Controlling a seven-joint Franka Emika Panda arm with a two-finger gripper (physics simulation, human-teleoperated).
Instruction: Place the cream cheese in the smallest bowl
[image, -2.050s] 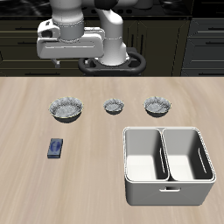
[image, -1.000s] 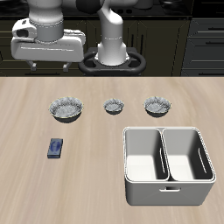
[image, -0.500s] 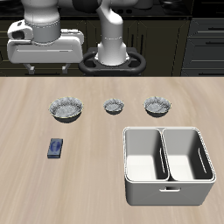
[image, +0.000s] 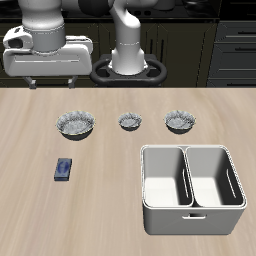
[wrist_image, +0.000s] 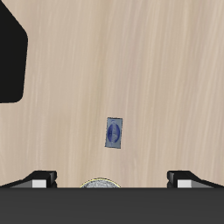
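While flat on bare table, cream cheese well apart from bowls.

Cream cheese blue, lighter label — smallest bowl grey-white speckled.

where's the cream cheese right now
In the exterior view the cream cheese lies flat on the table, nearer the front edge than the widest bowl, well apart from the raised gripper.

Light wood-grain table; dark cabinets with drawer handles along back; even, flat lighting.
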